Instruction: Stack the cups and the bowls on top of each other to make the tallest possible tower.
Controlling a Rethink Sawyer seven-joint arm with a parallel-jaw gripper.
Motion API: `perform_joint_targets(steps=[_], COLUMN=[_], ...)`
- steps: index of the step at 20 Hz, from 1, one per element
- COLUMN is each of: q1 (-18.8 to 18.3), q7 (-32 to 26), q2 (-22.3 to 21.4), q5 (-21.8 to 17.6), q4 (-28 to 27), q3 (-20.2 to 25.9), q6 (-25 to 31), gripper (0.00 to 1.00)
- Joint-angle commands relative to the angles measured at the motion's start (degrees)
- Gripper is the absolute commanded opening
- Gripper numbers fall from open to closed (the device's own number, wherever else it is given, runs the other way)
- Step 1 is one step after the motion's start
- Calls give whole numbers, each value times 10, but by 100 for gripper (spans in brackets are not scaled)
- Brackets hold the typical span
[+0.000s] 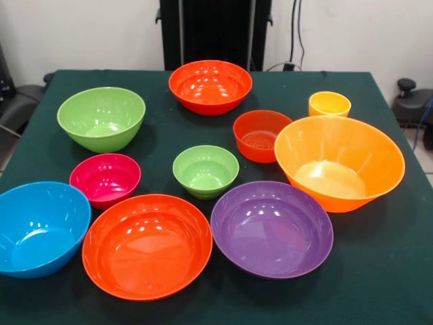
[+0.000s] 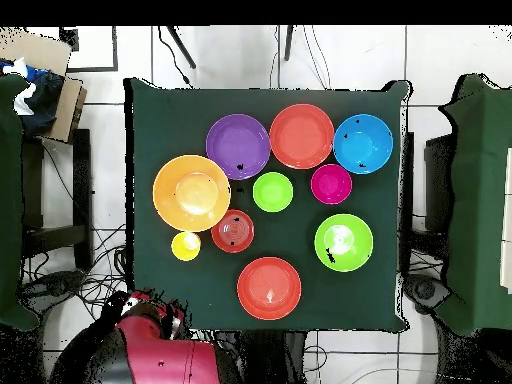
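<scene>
All bowls stand apart on the green table [image 1: 379, 271]; none is stacked. One yellow cup [image 1: 329, 103] stands at the far right, and shows in the overhead view [image 2: 185, 245]. Beside it are a large orange bowl [image 1: 338, 161] and a small red-orange bowl [image 1: 260, 134]. A wide red-orange bowl [image 1: 210, 84] sits far centre, another [image 1: 147, 244] near centre. A large lime green bowl [image 1: 101, 116] is far left, a small green one [image 1: 206, 169] in the middle. A magenta bowl [image 1: 105, 177], a blue bowl [image 1: 37, 227] and a purple bowl [image 1: 272, 227] are nearer. No gripper shows in the front view.
The robot's red body [image 2: 160, 360] sits off the table's edge in the overhead view, drawn back. Its black pedestal [image 1: 215, 30] stands behind the table in the front view. Chairs and cables surround the table.
</scene>
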Motion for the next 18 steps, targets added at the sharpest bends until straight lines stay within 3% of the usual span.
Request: perform_joint_targets(steps=[1, 9, 15, 18], q1=[15, 35, 83, 90], q7=[103, 129, 190, 193], q2=[23, 40, 66, 76], q5=[0, -1, -6, 1], q4=[21, 3, -37, -40], q3=[11, 1, -26, -28], q6=[-25, -26, -8, -17], gripper=[100, 100, 100, 100])
